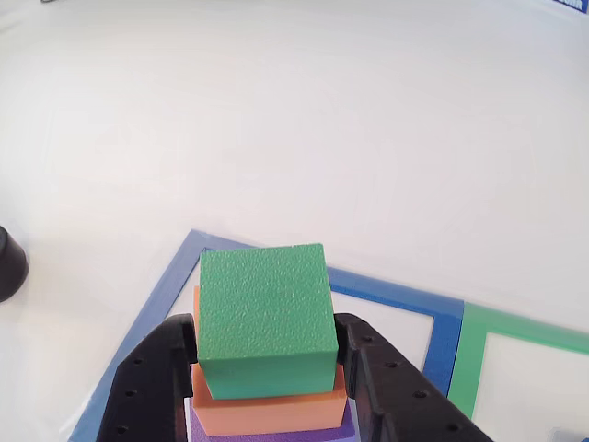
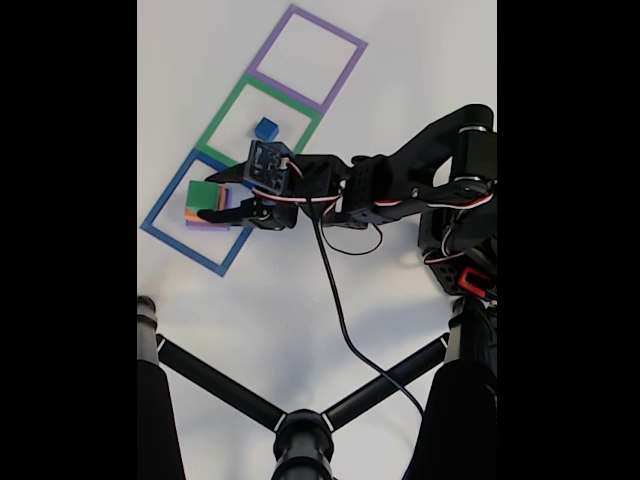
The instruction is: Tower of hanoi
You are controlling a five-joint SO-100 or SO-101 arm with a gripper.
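The white tabletop (image 2: 300,300) is matte and evenly lit, and three taped square outlines run across it in a diagonal row in the fixed view: a blue tape square (image 2: 165,235) nearest the camera, a green tape square (image 2: 225,110) in the middle, a purple tape square (image 2: 340,40) farthest away. A stack of foam blocks sits inside the blue square: a green foam cube (image 1: 265,318) on top, a flat orange foam slab (image 1: 267,410) under it, and a purple foam slab (image 1: 276,435) at the bottom. The black two-finger gripper (image 2: 215,200) reaches over from the right in the fixed view, its fingers (image 1: 147,387) spread to either side of the stack; in the other view they stand close beside the green cube, and I cannot tell whether they press it. A small blue cube (image 2: 265,128) lies alone in the green square. The purple square holds nothing, and bare white surface stretches beyond the squares. Black tripod legs (image 2: 220,385) cross the lower part of the fixed view, well apart from the squares, and a black cable (image 2: 335,300) trails from the arm across the table.
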